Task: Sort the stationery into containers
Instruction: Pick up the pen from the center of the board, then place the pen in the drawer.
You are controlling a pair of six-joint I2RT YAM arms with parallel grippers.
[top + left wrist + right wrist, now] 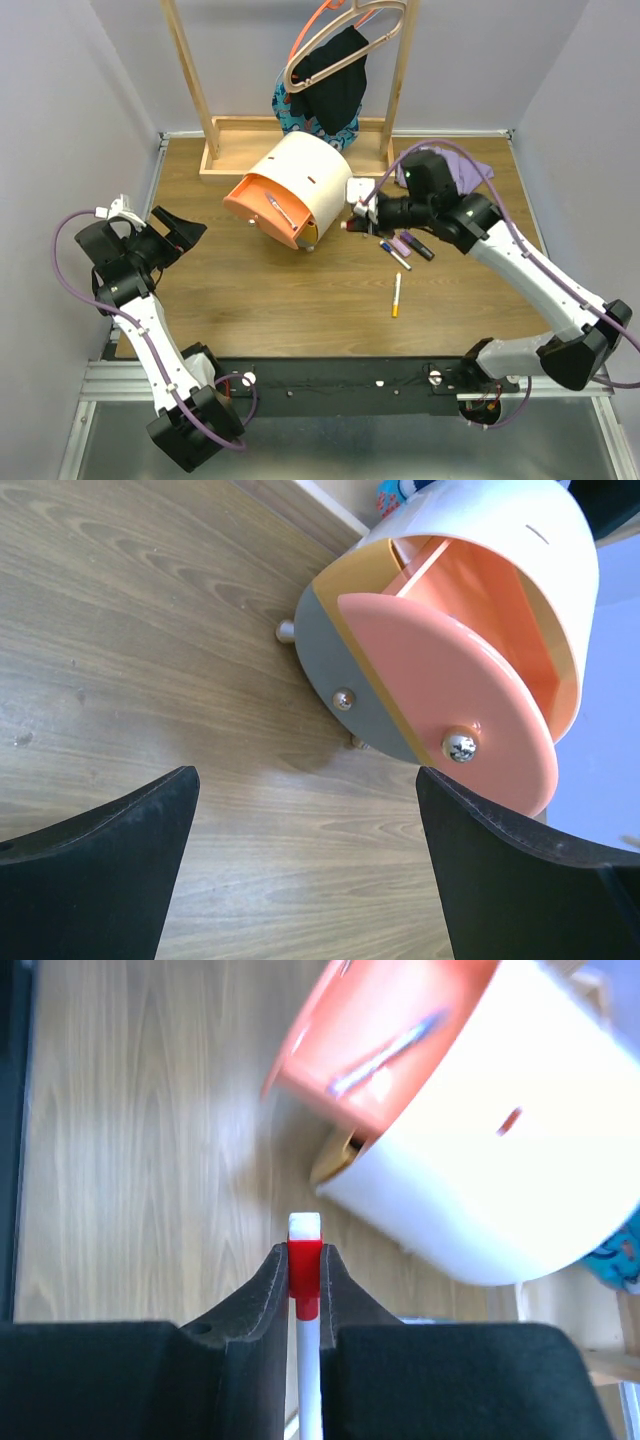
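The cream drum-like chest (305, 170) stands mid-table with its orange drawer (262, 212) pulled open; a slim pen (279, 209) lies in it. My right gripper (357, 222) is shut on a white pen with a red cap (304, 1228), held just right of the chest (480, 1150), near the open orange drawer (380, 1050). A blue-white pen (395, 255), a purple and a black marker (417, 245) and an orange-tipped white pen (397, 295) lie on the table. My left gripper (185, 230) is open and empty, left of the chest (520, 540), facing the orange drawer front (450, 695).
A wooden rack base (230, 150) with hangers and dark clothing stands behind the chest. A purple cloth (470, 160) lies at the back right. The chest also has yellow and grey drawer fronts (335, 665), which are shut.
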